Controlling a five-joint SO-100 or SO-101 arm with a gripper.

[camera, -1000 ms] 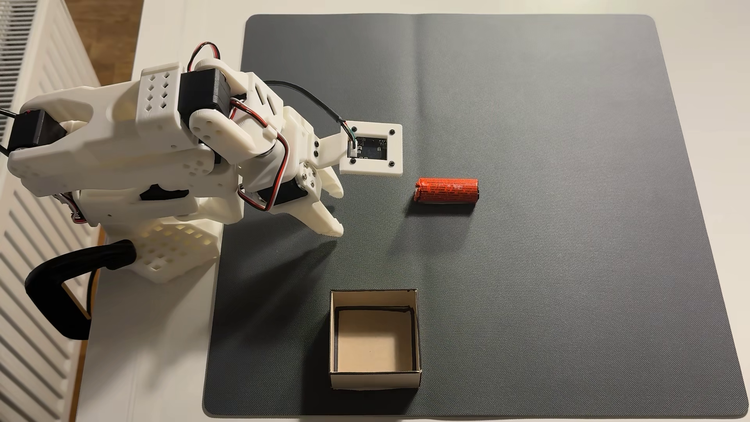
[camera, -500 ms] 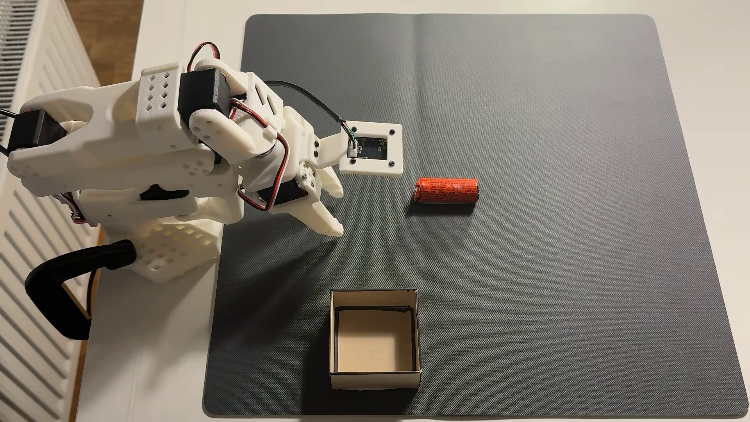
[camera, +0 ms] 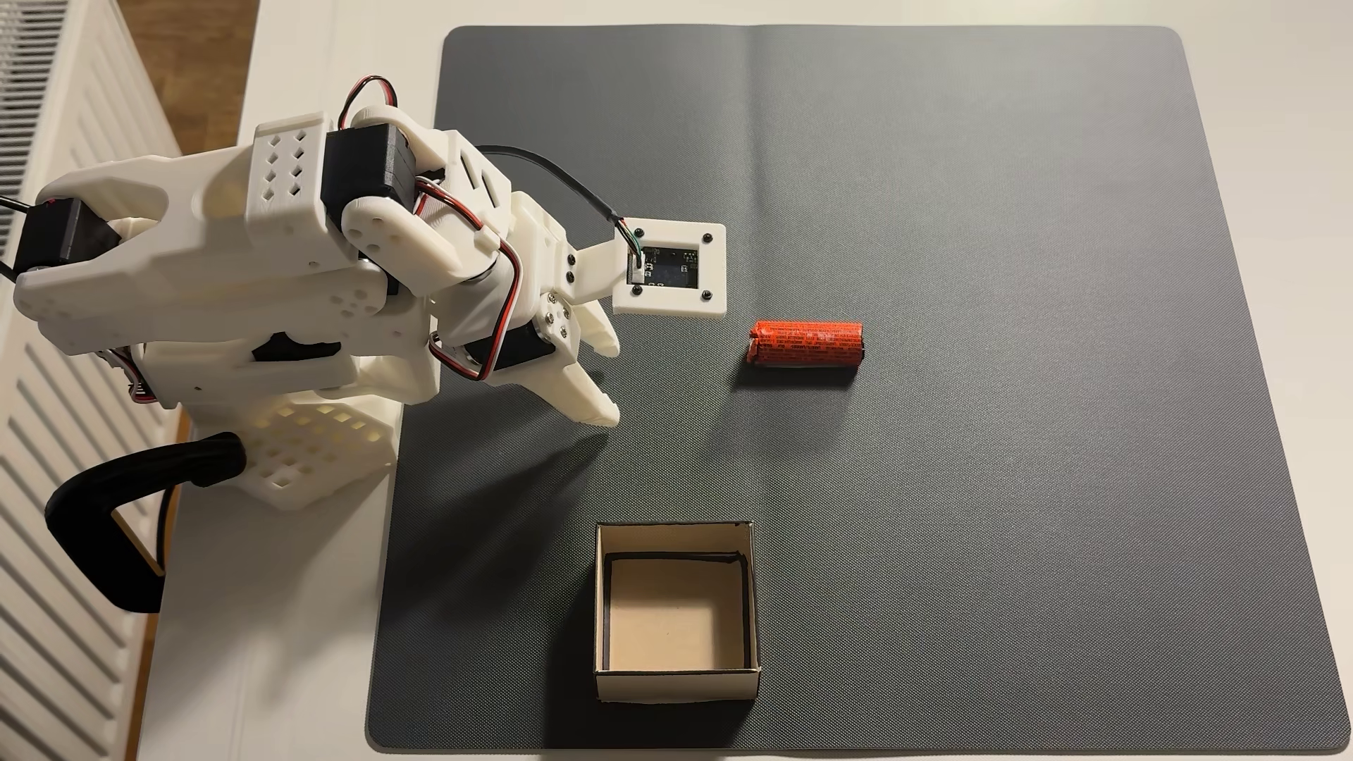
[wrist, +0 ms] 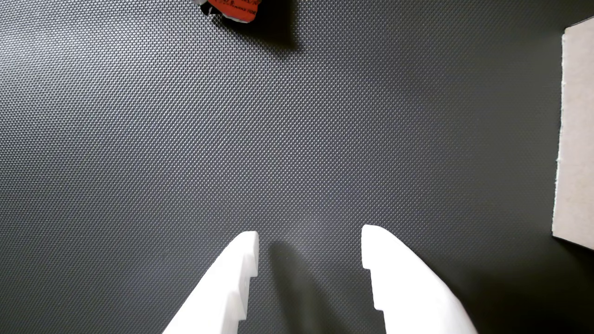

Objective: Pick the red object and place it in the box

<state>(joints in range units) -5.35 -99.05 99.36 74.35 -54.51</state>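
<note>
While the empty gripper is held apart, the red object could be rolled away by an off-centre approach.

Orange-red foil-wrapped cylinder lies flat, well apart from open cardboard box.

A white table carries a dark grey textured mat with a faint crease running from 12 to 6 o'clock in the fixed view. At 9 o'clock a white radiator stands beside the table, with wood floor at 11 o'clock. Lighting is warm, shadows falling toward 7 o'clock.
</note>
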